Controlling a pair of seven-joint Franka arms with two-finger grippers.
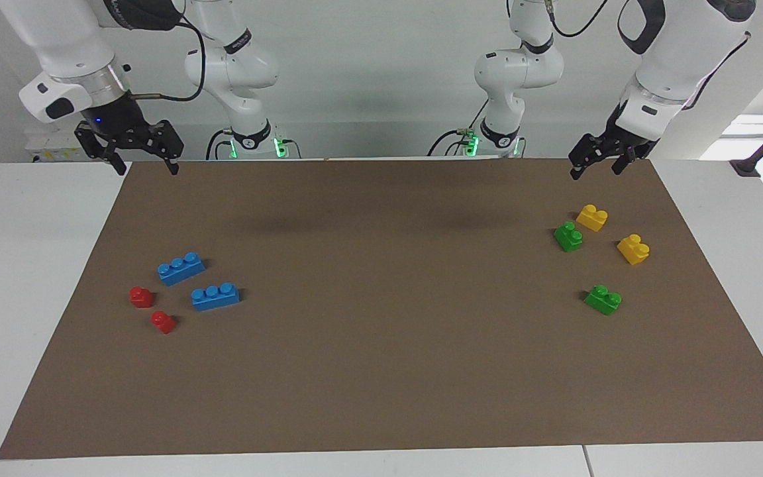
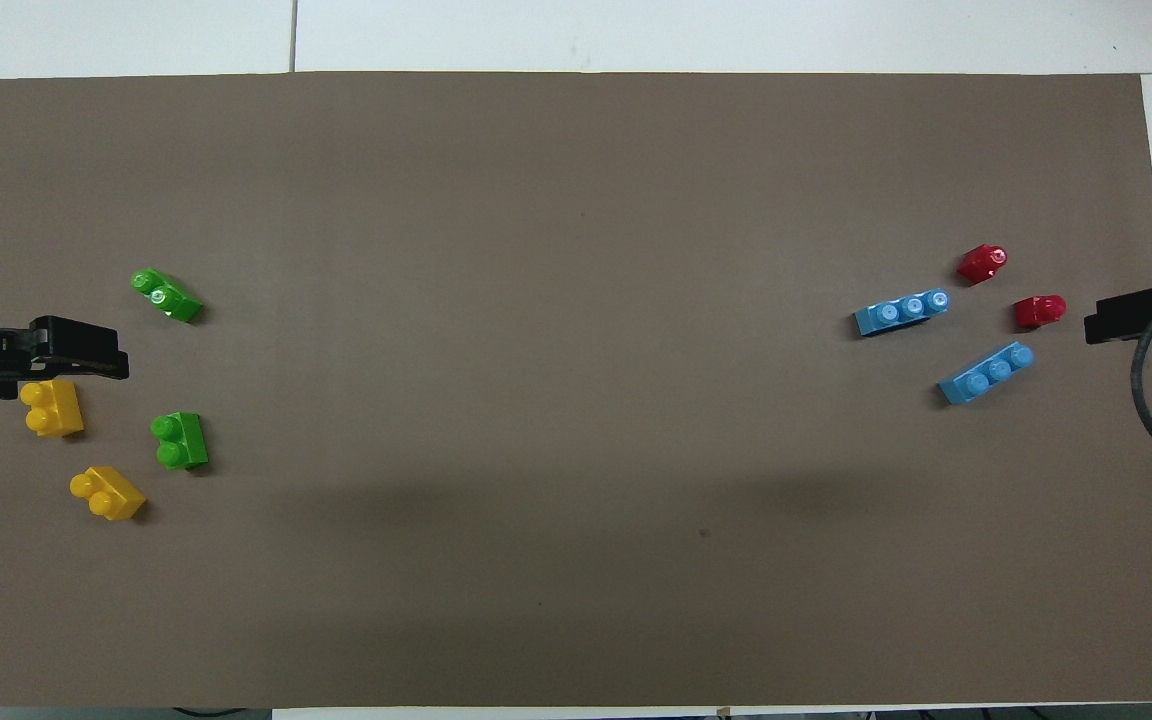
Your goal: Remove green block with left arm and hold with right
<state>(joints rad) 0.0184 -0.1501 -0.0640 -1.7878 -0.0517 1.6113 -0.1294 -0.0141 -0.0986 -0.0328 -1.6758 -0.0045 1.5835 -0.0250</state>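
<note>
Overhead, the picture's edges cut off most of the left hand [image 2: 86, 345] and right hand [image 2: 1116, 318].

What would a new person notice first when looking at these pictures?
Probably the bright toy bricks on the brown mat, in two clusters. Two green blocks and two yellow bricks lie toward the left arm's end; two blue bricks and two red bricks lie toward the right arm's end. Both arms hang raised at the mat's robot-side corners, left gripper and right gripper, jaws open and empty.

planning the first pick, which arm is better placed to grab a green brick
Left. Its open pincer hangs at the end of the mat where both green bricks lie; the right pincer waits open at the blue and red end.
</note>
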